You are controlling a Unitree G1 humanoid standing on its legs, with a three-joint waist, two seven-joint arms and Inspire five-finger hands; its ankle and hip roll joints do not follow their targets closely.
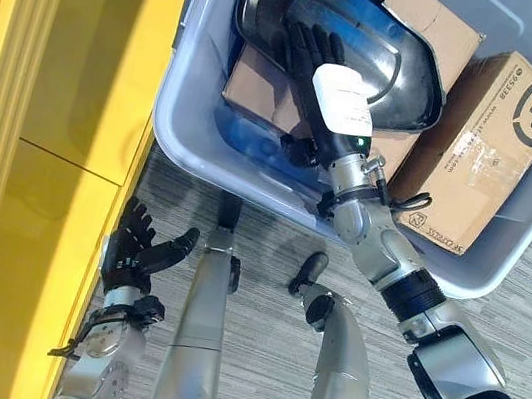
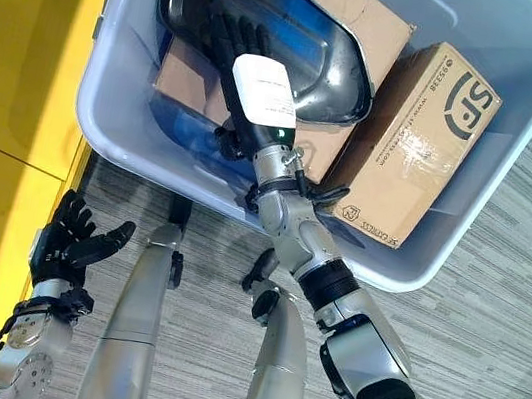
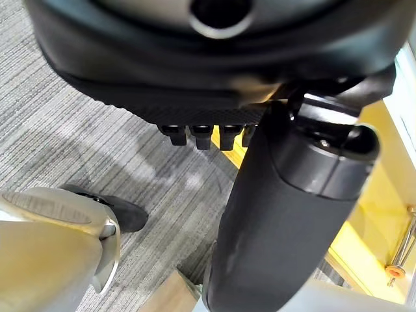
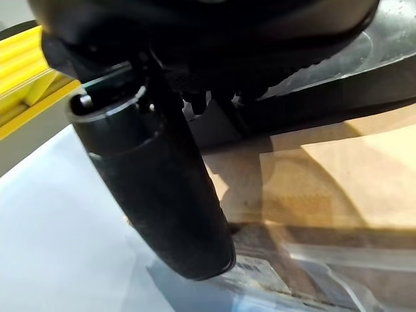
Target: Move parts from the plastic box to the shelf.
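Note:
A large glossy black moulded part (image 1: pixel 408 70) lies on top inside the grey-blue plastic box (image 1: pixel 173 114). My right hand (image 1: pixel 310 50) reaches into the box and hovers just over the part's hollow face, fingers straight and spread. In the right wrist view its thumb (image 4: pixel 162 195) stands clear beside the part's edge (image 4: pixel 364 84), curled round nothing. Well above the floor, my left hand (image 1: pixel 132 249) hangs open and holds nothing, next to the yellow shelf (image 1: pixel 55 126).
A flat brown cardboard box (image 1: pixel 435 24) lies under the black part. A second printed cardboard box (image 1: pixel 482 143) leans at the box's right end. The plastic box stands on grey carpet (image 1: pixel 261 361), its left end close to the shelf.

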